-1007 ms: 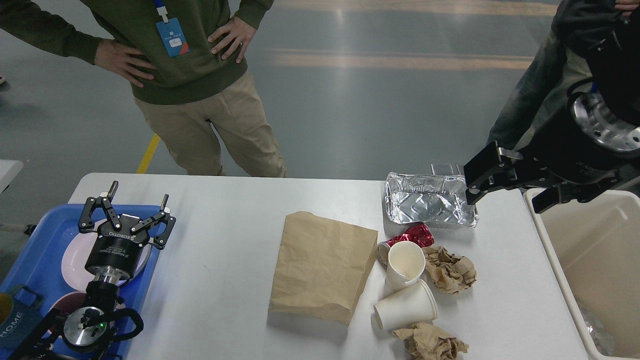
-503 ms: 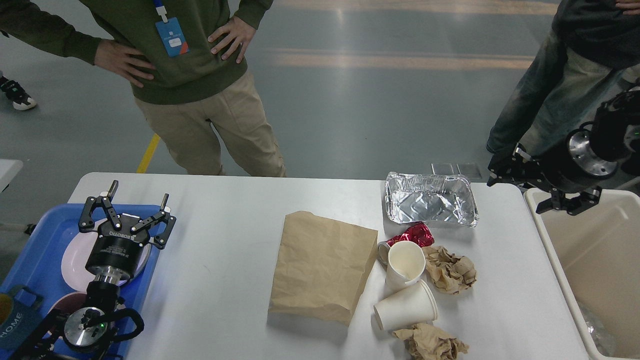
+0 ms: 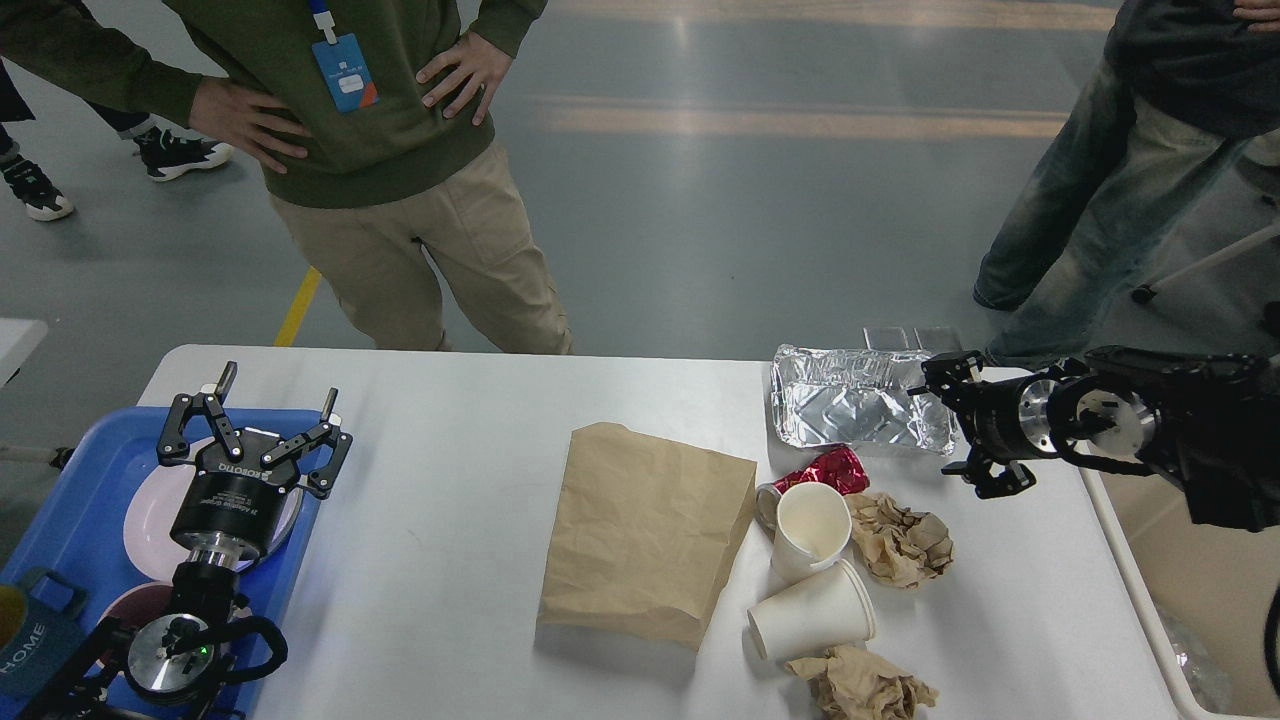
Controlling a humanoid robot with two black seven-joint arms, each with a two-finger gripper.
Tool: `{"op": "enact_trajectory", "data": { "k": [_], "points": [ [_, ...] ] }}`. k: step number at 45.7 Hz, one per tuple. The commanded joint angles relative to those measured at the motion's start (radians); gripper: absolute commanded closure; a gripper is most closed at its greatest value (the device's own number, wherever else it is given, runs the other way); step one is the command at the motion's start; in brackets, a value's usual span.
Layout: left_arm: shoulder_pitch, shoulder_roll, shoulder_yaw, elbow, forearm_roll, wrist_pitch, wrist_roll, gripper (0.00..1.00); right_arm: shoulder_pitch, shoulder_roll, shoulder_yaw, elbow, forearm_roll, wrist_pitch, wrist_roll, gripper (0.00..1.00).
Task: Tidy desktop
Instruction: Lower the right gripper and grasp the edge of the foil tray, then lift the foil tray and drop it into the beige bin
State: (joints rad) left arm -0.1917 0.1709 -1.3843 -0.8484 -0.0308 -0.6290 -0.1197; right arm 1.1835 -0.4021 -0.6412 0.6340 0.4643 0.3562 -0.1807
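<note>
The right gripper [image 3: 955,425] was held low with its jaws spread and empty, just beside the right edge of the foil tray [image 3: 858,412]. The left gripper [image 3: 255,420], also spread and empty, was poised over the blue tray [image 3: 75,500], where plates lay. On the desktop [image 3: 440,520] a brown paper bag [image 3: 645,530], two paper cups [image 3: 808,570], crumpled paper wads [image 3: 900,540] and a crushed red can [image 3: 828,468] were left. Most clearing was judged undone; the beige bin [image 3: 1180,570] stood at the right.
</note>
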Motion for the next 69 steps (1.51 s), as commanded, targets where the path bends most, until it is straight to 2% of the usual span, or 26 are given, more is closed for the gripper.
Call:
{"op": "enact_trajectory", "data": {
  "k": [1, 9, 20, 23, 30, 37, 42, 47, 51, 57, 63, 69],
  "points": [
    [0.000, -0.001, 0.001, 0.000, 0.000, 0.000, 0.000, 0.03, -0.134, 0.107, 0.101, -0.187, -0.001, -0.020, -0.002, 0.00],
    [0.000, -0.001, -0.001, 0.000, 0.000, 0.000, 0.000, 0.03, -0.229, 0.242, 0.120, -0.381, -0.001, -0.057, 0.000, 0.01],
    [0.000, -0.001, -0.001, -0.001, 0.000, 0.002, 0.000, 0.03, -0.271, 0.296, 0.132, -0.399, -0.003, -0.206, 0.001, 0.05],
    [0.000, 0.001, -0.001, -0.001, 0.000, 0.000, 0.000, 0.03, -0.272, 0.296, 0.132, -0.399, -0.003, -0.214, 0.003, 0.12],
    [0.000, -0.001, -0.001, 0.000, 0.000, 0.000, 0.000, 0.03, -0.278, 0.295, 0.150, -0.399, -0.003, -0.218, 0.009, 0.38],
    [0.000, -0.001, -0.001, 0.000, 0.000, 0.002, 0.000, 0.03, -0.282, 0.296, 0.167, -0.398, -0.004, -0.224, 0.009, 0.46],
    [0.000, -0.001, -0.001, -0.001, 0.000, 0.002, 0.000, 0.03, -0.282, 0.296, 0.166, -0.398, -0.009, -0.223, 0.009, 0.59],
    [0.000, 0.001, -0.001, -0.001, 0.000, 0.000, 0.000, 0.03, -0.282, 0.295, 0.161, -0.395, -0.021, -0.221, 0.009, 0.77],
    [0.000, 0.001, -0.001, 0.000, 0.000, 0.000, 0.000, 0.03, -0.282, 0.289, 0.161, -0.393, -0.024, -0.217, 0.004, 1.00],
    [0.000, 0.001, -0.001, -0.001, 0.000, 0.000, 0.000, 0.03, -0.282, 0.273, 0.163, -0.393, -0.024, -0.217, -0.003, 1.00],
    [0.000, 0.001, -0.001, -0.001, 0.000, 0.000, 0.000, 0.03, -0.265, 0.240, 0.170, -0.378, -0.024, -0.220, -0.031, 1.00],
    [0.000, 0.001, 0.001, -0.001, 0.000, 0.000, 0.000, 0.03, -0.203, 0.160, 0.176, -0.271, -0.024, -0.220, -0.043, 1.00]
  ]
}}
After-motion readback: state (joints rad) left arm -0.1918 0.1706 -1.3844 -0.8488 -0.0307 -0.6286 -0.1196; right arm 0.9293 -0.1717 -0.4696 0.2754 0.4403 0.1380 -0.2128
